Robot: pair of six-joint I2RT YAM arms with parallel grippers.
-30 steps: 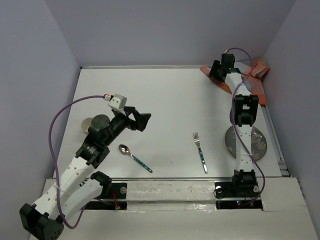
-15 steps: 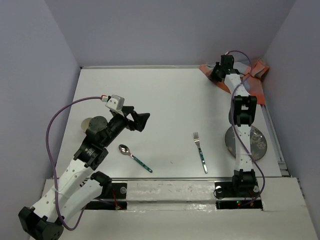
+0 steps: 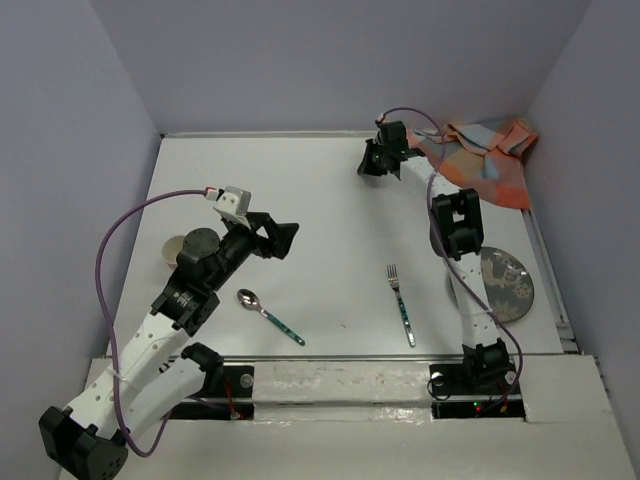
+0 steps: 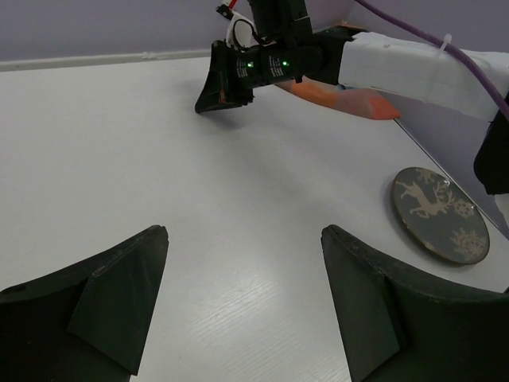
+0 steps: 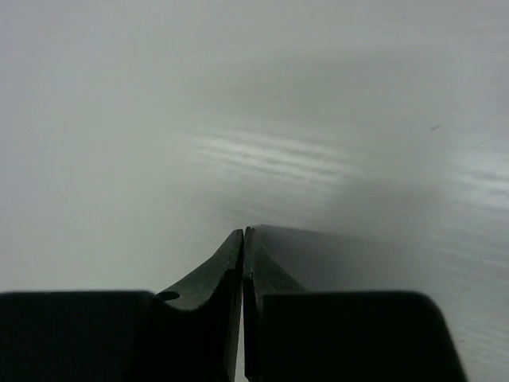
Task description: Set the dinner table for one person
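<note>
The bench (image 3: pixel 330 205) lies under both arms. The right arm reaches out long toward the back edge, and its gripper (image 3: pixel 373 163) has the jaws pressed together with nothing seen between them. The left arm is bent, and its gripper (image 3: pixel 288 238) hovers toward the left edge with jaws spread wide.

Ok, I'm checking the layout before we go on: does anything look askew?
Yes: the cloth lies crumpled in the far right corner, not spread flat, and the spoon lies slanted while the fork is nearly straight.
</note>
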